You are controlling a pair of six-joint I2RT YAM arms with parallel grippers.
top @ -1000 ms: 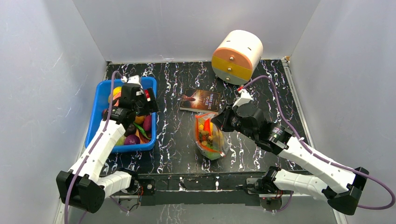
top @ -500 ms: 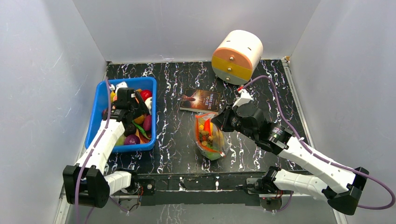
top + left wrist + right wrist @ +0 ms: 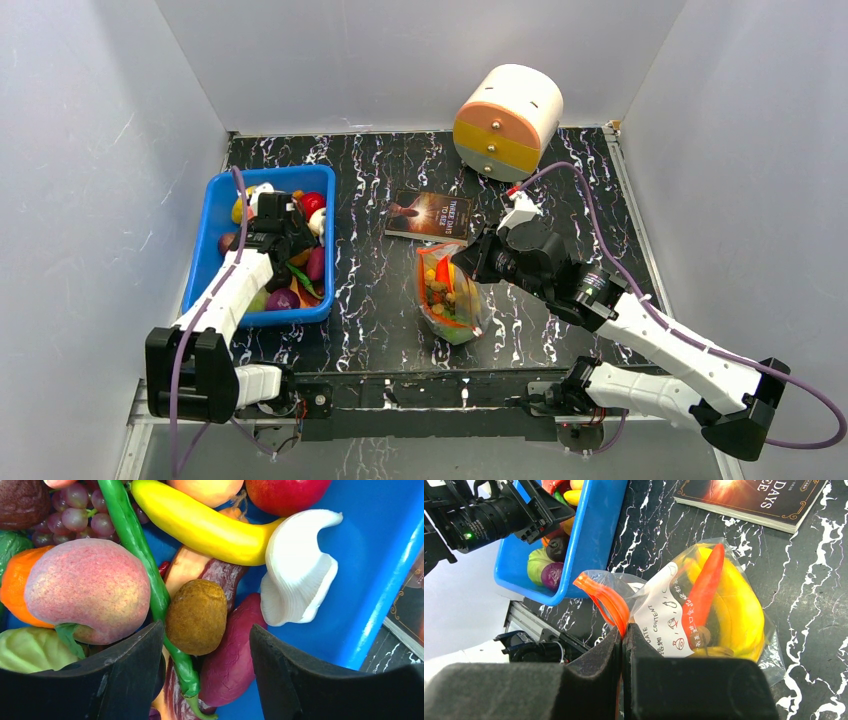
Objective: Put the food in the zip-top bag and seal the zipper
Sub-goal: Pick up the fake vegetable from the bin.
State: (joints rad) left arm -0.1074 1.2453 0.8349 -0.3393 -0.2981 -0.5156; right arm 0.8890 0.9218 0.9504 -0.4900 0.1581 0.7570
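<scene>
The left fingers [image 3: 120, 680] are down inside the blue bin [image 3: 370, 570], which stands at the left side of the bench [image 3: 380, 160]. They stand moderately apart and are not closed on anything. A brown oval piece [image 3: 196, 616] lies in the gap between their tips, and a small space shows between it and the finger on the right of the wrist view. This piece rests on a long green pod [image 3: 135, 540] and a dark purple piece [image 3: 235, 655]. More food lies around it in the bin: a pink-yellow peach [image 3: 87, 590], a yellow banana-like piece [image 3: 200, 525], a white shell-shaped piece [image 3: 300, 575] and a bunch of grapes [image 3: 80, 510].

The zip-top bag [image 3: 664, 620] is in the middle of the bench, toward the front edge and well apart from the bin. The right fingers [image 3: 674, 690] are pressed together on its upper rim, where the zipper [image 3: 606, 600] runs down into them. The orange strip makes a loop, so the mouth is not sealed. Inside the bag a red-orange pepper [image 3: 704, 595] leans on a large yellow piece [image 3: 739, 615]. Just behind the bag lies a dark book [image 3: 430, 215], and a round cream and orange drawer unit [image 3: 508, 120] stands at the back.
</scene>
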